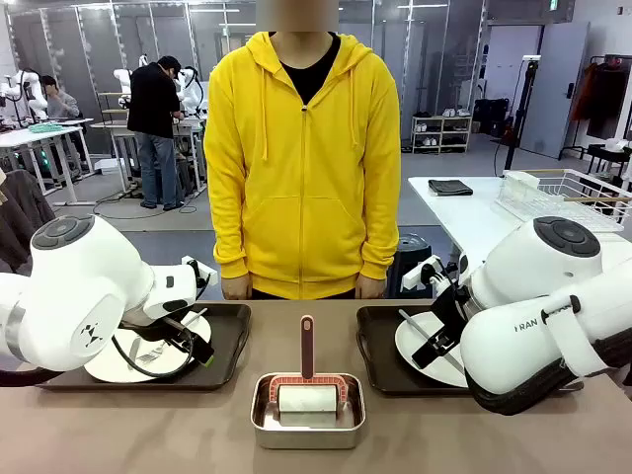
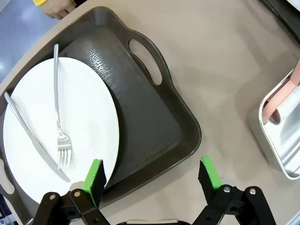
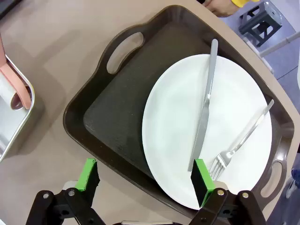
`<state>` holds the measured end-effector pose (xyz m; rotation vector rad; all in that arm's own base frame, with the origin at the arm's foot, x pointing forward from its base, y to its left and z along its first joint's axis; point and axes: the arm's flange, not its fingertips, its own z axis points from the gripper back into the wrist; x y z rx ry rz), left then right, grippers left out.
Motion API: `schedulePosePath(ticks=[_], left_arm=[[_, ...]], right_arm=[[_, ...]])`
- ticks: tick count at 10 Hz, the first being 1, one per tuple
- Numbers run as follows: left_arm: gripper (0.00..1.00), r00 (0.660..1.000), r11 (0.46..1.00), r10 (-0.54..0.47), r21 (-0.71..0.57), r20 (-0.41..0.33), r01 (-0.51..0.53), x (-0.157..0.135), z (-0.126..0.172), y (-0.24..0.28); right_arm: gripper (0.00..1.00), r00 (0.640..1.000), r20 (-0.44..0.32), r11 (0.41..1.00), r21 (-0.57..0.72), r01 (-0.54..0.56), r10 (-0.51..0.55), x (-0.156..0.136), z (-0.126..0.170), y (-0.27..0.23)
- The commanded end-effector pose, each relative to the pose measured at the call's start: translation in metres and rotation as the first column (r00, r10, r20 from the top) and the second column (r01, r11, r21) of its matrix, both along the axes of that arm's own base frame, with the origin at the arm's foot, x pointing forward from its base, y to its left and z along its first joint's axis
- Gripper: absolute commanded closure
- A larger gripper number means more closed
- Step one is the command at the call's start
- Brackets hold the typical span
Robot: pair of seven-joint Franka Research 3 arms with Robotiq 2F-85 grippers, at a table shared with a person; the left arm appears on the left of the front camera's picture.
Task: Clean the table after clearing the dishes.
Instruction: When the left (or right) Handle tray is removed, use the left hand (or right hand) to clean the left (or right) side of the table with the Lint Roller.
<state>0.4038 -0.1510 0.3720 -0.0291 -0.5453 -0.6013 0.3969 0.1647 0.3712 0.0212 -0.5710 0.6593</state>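
White plates (image 2: 79, 117) on dark trays (image 2: 145, 117), below both spread, empty jaws

In the front view the left arm (image 1: 79, 286) covers much of the left plate (image 1: 118, 367), and the right arm (image 1: 553, 316) hides the right part of the right plate (image 1: 415, 351) and its tray (image 1: 375, 346). In both wrist views the pan (image 2: 281, 140) is cut off by a side edge. The person's hand (image 2: 58, 7) is cut off by the top edge.
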Motion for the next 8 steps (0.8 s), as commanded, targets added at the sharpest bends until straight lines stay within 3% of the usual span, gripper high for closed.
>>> schedulePosePath(ticks=[1, 8], left_arm=[[0.00, 1.000, 1.000, 0.000, 0.000, 0.000, 0.000, -0.0001, 0.0000, -0.0002], [0.00, 1.000, 1.000, 0.000, 0.000, 0.000, 0.000, -0.0001, 0.0000, -0.0002]], right_arm=[[0.00, 1.000, 0.000, 1.000, 0.000, 0.000, 0.000, 0.0000, 0.0000, 0.0000], [0.00, 1.000, 0.000, 1.000, 0.000, 0.000, 0.000, 0.0000, 0.0000, 0.0000]])
